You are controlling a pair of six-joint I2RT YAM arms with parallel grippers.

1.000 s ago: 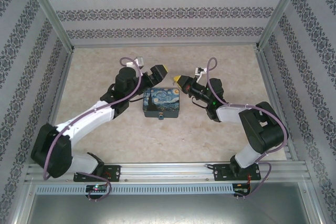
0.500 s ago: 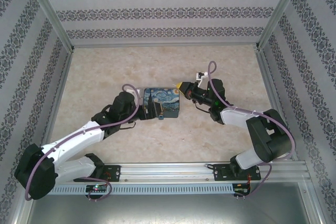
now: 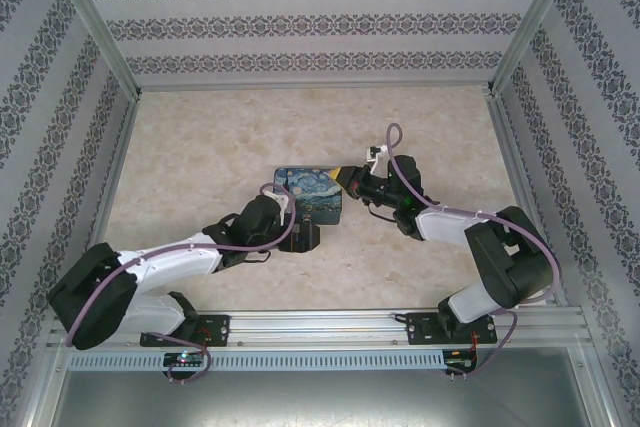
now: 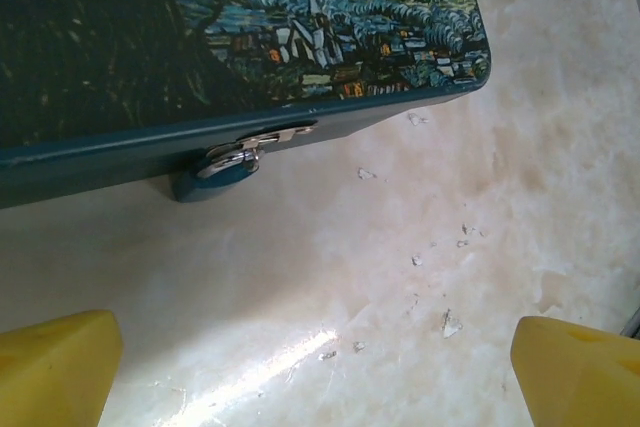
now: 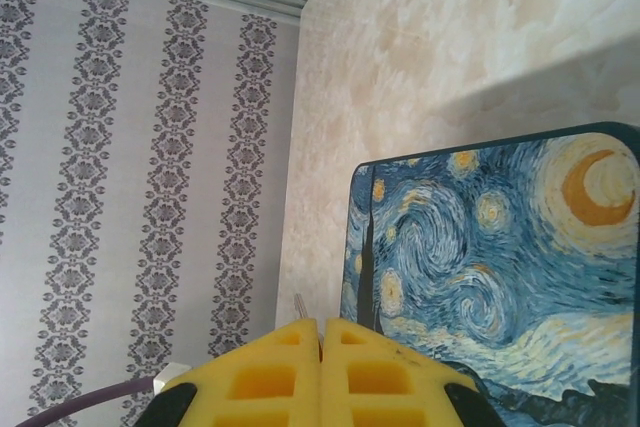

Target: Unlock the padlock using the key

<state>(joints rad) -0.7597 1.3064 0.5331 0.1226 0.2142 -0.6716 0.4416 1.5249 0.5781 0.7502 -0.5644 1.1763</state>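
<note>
The left claw (image 3: 300,235) sits low over the bench (image 3: 200,147), just in front of the near wall of a painted tin (image 3: 310,195). Its jaws are spread as wide as they go and hold nothing. In the left wrist view its two yellow fingertips (image 4: 55,367) frame the bottom corners, with bare bench between them.

The padlock (image 4: 225,172) lies ahead of this claw, up and left of the midline between the fingers, and close by. It hangs from a small silvery hasp (image 4: 265,137) on the tin's near wall, tucked under the lid's edge. It is tiny, with a rounded blue body and a thin bright shackle threaded through the hasp. Its body points down and out from the wall towards the bench, slightly tilted; whether it touches the bench cannot be told. No keyhole shows.

The right claw (image 3: 343,179) is at the tin's right edge, on the side away from the padlock. Its yellow fingers are pressed together over the lid, and a thin grey metal sliver, most likely the key (image 5: 299,305), pokes out at the tips.

The left arm is clearly nearer the padlock. To reach it, the key would probably have to come around the tin to the near wall.
</note>
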